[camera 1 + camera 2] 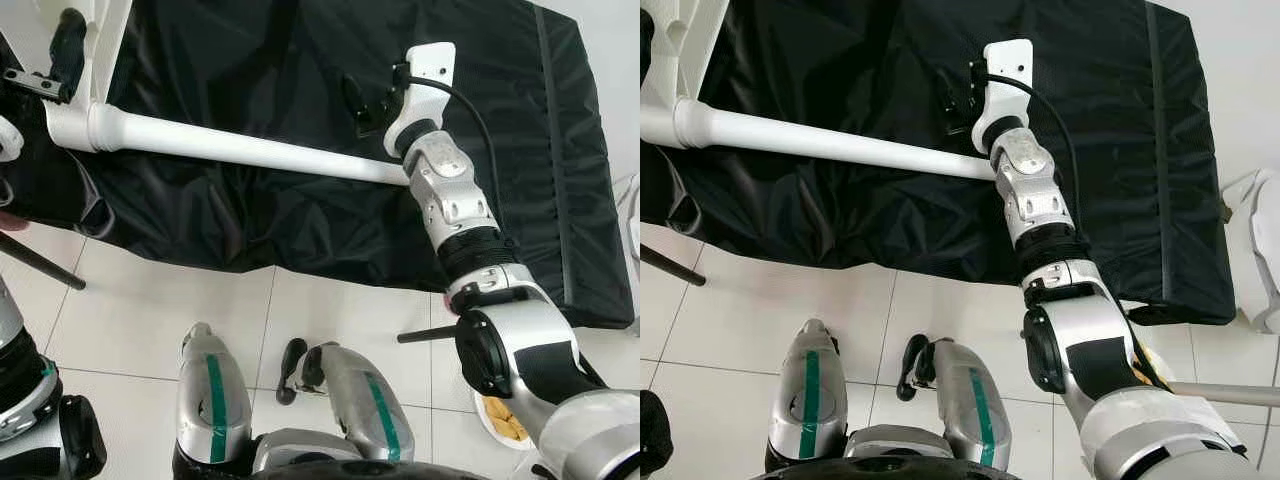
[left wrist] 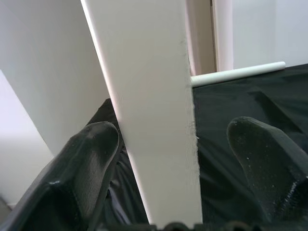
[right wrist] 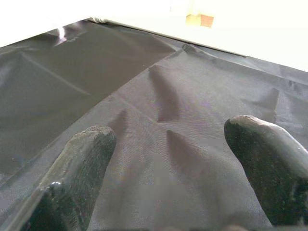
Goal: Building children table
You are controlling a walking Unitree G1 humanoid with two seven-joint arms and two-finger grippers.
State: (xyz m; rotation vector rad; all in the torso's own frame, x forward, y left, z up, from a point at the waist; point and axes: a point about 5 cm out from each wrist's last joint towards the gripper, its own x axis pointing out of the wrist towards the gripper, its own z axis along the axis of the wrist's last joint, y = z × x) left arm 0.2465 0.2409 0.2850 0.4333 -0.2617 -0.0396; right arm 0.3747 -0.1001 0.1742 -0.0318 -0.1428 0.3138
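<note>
Left eye view, looking down: picks out a white leg (image 1: 230,145) lying flat across a black sheet (image 1: 250,60), running from the upper left towards the right arm. Meets a white panel (image 1: 25,35) at its thicker left end, up in the corner. Ends on the right just beside the silver wrist.

Over to the right pincer (image 3: 168,134): reaches out over the sheet, just past the leg's free end, near it but not on it. Released, with both black fingers (image 3: 260,144) spread wide and nothing but creased black fabric between them. Cannot tell whether the tips touch the fabric.

Now the left pincer (image 2: 173,132), up by the panel at the far left: straddles the panel's white edge, one finger (image 2: 91,149) right against it, the other well clear on the far side. Released too, then, not clamped on the board. Catches the leg again in the left wrist view, a thin white bar beyond the panel, resting on the sheet.

Down below: pale tiled floor (image 1: 150,300), with the robot's own silver legs at the bottom of the frame. Also a thin black rod (image 1: 40,262) slanting over the tiles on the left, just off the sheet's edge, and a second short dark rod (image 1: 425,335) poking out beside the right elbow.
</note>
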